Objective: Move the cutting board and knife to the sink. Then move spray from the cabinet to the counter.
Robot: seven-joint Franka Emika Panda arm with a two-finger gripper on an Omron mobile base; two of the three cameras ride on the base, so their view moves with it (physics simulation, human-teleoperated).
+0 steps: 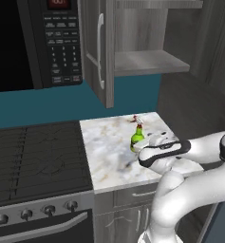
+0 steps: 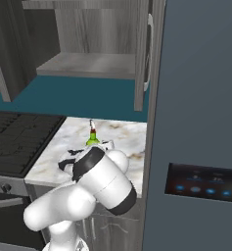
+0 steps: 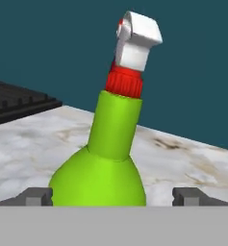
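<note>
The green spray bottle [image 3: 110,158] with its red-and-white nozzle stands upright on the marble counter [image 1: 109,147]. It also appears as the spray [image 1: 137,138] near the counter's right part and the spray [image 2: 92,138] just beyond my arm. My gripper [image 3: 114,196] is open and straddles the bottle's base, with a gap only on the right side between bottle and fingertips [image 3: 36,196]. The hand [image 1: 159,151] reaches in from the right, low over the counter. Above, the grey cabinet [image 1: 147,61] stands open with a bare shelf [image 2: 93,63]. The cutting board, knife and sink are out of view.
The open cabinet door [image 1: 98,52] juts out above the counter's left part. A black microwave [image 1: 33,42] hangs to the left, over the black stovetop [image 1: 38,156]. A tall grey appliance panel [image 2: 200,122] walls off the right side.
</note>
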